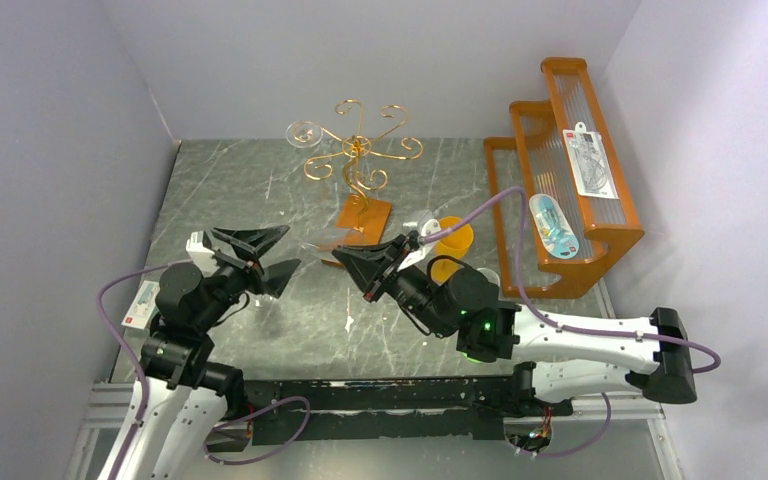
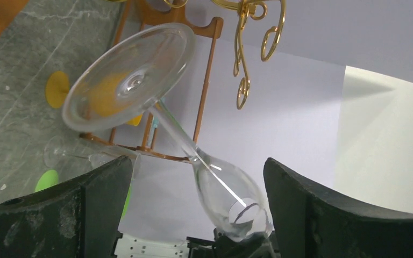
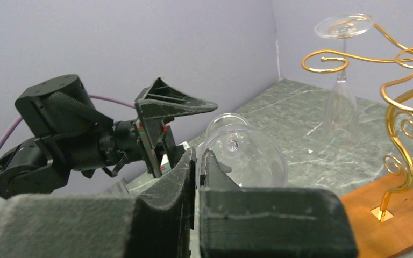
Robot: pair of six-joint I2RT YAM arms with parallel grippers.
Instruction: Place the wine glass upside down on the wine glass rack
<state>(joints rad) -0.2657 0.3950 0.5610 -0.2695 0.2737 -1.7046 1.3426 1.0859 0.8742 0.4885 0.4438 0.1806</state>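
Note:
A clear wine glass (image 2: 215, 183) is held in the air, tilted, foot (image 2: 132, 80) pointing towards my left gripper. My right gripper (image 3: 198, 161) is shut on the rim of its bowl (image 3: 247, 153); in the top view this gripper (image 1: 368, 268) is at mid-table. My left gripper (image 1: 257, 262) is open, with its fingers (image 2: 86, 209) facing the foot and not touching it. The copper-gold wine glass rack (image 1: 358, 160) stands behind on its wooden base (image 1: 370, 215). A second clear glass (image 3: 343, 80) hangs upside down on a rack arm.
A large orange stepped wooden shelf (image 1: 560, 180) with packets stands at the right. An orange glass (image 1: 453, 238) and an orange foot (image 1: 447, 268) are by the right arm. A clear glass (image 2: 59, 153) and something green (image 2: 47, 180) lie on the table. Walls close in on both sides.

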